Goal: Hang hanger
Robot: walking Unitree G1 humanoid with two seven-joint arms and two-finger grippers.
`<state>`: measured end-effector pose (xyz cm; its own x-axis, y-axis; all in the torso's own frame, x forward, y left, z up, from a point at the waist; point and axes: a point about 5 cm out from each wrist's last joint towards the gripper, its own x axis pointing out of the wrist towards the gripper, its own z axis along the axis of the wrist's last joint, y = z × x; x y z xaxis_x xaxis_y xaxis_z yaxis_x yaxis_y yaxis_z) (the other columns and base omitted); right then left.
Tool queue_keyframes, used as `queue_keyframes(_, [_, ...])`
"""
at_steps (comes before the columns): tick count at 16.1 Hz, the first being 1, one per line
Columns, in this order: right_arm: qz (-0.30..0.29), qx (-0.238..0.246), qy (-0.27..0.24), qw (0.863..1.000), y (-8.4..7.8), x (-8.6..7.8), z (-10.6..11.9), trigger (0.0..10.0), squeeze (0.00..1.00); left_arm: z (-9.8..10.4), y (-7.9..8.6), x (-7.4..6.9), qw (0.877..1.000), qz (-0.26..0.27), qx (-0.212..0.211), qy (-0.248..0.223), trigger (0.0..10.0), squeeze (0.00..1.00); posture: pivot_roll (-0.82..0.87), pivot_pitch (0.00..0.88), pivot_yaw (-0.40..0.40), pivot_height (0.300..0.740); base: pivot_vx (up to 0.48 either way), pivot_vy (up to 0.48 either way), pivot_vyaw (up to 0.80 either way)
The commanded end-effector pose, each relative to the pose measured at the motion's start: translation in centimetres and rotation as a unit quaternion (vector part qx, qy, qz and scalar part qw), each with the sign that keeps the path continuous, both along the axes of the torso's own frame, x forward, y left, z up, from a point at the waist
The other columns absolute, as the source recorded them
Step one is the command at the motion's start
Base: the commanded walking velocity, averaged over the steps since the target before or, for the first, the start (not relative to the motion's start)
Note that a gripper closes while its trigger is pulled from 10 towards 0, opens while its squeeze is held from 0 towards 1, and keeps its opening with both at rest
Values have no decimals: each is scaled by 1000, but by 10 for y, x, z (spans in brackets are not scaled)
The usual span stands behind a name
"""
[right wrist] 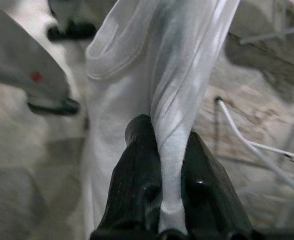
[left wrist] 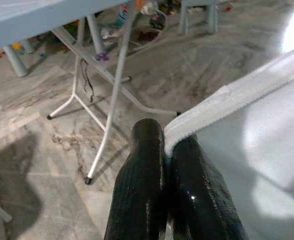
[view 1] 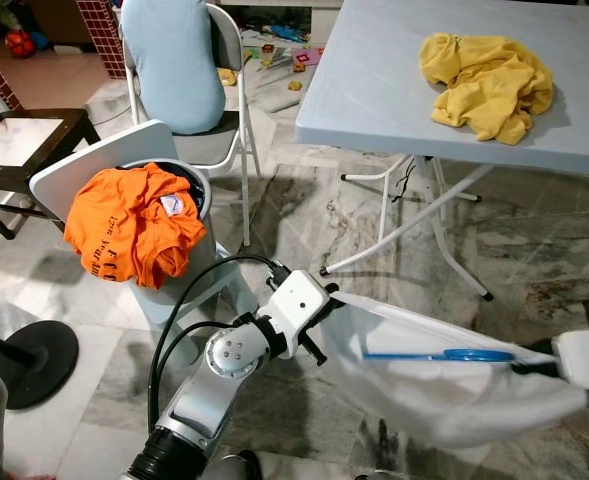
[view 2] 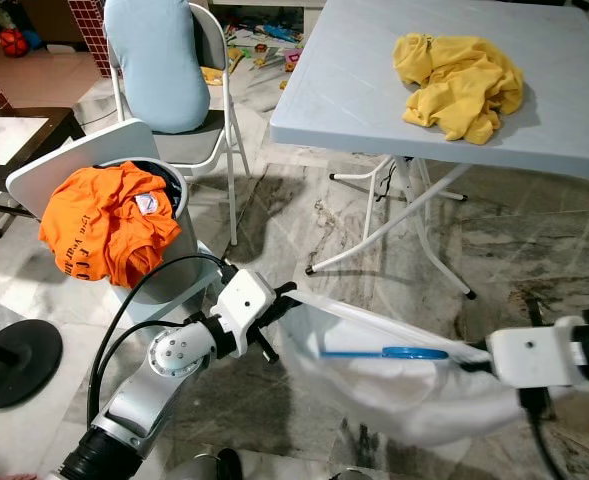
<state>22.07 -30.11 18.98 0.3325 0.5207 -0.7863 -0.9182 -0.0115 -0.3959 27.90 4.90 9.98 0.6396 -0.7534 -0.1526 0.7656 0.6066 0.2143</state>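
1. The left gripper's (left wrist: 167,150) two black fingers (left wrist: 142,185) are pressed together on the hemmed edge of a white garment (view 1: 444,385), the cloth coming out from between their tips.
2. The right gripper's (right wrist: 164,135) fingers (right wrist: 137,175) are clamped on a twisted fold of the same garment, which runs up between them.
3. The garment is stretched between the two grippers low over the marble floor (view 1: 374,220), near the robot, its body sagging below the taut upper edge.
4. A blue hanger (view 1: 444,355) lies across the garment, just under that upper edge and nearer the right gripper; whether it sits inside the cloth or on it is hard to tell from here.
5. The left arm (view 1: 229,365) reaches in from the near left, a black cable looping over it; the right arm's (view 2: 549,355) white wrist block shows at the right edge.
6. To the far left stands a grey bin (view 1: 199,235) with an orange shirt (view 1: 129,225) draped over its rim and a white lid (view 1: 89,160) tilted up behind.
7. Farther off, a folding chair (view 1: 229,90) holds a pale blue cushion (view 1: 174,60).
8. To the far right, a yellow garment (view 1: 484,80) lies crumpled on the grey tabletop (view 1: 374,80).
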Motion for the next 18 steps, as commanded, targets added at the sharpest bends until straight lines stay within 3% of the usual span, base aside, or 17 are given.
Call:
queue_keyframes(1, [-9,17,15,1000,-3,-1,21,10000,0,-13,32,6,998,56,37,20,4353,0,-114,149,43,740,0,0,0])
queue_keyframes(2, [-6,58,14,998,4,1,32,10000,0,-15,32,4,998,46,44,23,5765,0,-113,149,43,740,0,0,0])
queue_keyframes(3, [-5,94,5,996,9,4,42,10000,0,-17,32,2,998,37,52,23,6157,0,-114,150,44,740,0,0,0])
queue_keyframes(4, [-10,134,0,991,12,6,50,10000,0,-18,32,2,998,33,53,24,7255,0,-114,149,43,740,0,0,0])
queue_keyframes(6, [-18,170,-6,985,12,6,56,10000,0,-20,29,-1,998,22,51,33,10000,0,-115,150,42,740,0,0,0])
queue_keyframes(7, [-22,183,-9,983,13,7,56,10000,0,-21,29,-2,998,21,48,36,10000,0,-115,150,42,740,0,0,0])
queue_keyframes(8, [-28,206,-18,978,17,9,56,10000,0,-20,27,-2,998,30,29,42,10000,1000,-116,150,41,740,0,0,0])
queue_keyframes(10, [-33,227,-15,973,24,8,48,10000,0,-16,28,3,995,69,-29,67,10000,1000,-114,149,41,740,0,0,0])
queue_keyframes(12, [-42,247,-2,968,28,7,42,10000,0,-12,35,11,972,131,-145,128,10000,1000,-114,147,41,740,0,0,0])
queue_keyframes(14, [-47,249,6,967,29,7,38,10000,0,-8,41,14,954,149,-208,157,10000,1000,-113,147,40,740,0,0,0])
queue_keyframes(16, [-52,241,11,969,27,6,33,10000,0,0,41,15,937,141,-266,176,10000,1000,-112,146,39,740,0,0,0])
queue_keyframes(18, [-62,235,10,970,28,9,27,10000,0,11,33,11,918,97,-324,207,10000,1000,-109,141,36,740,0,0,0])
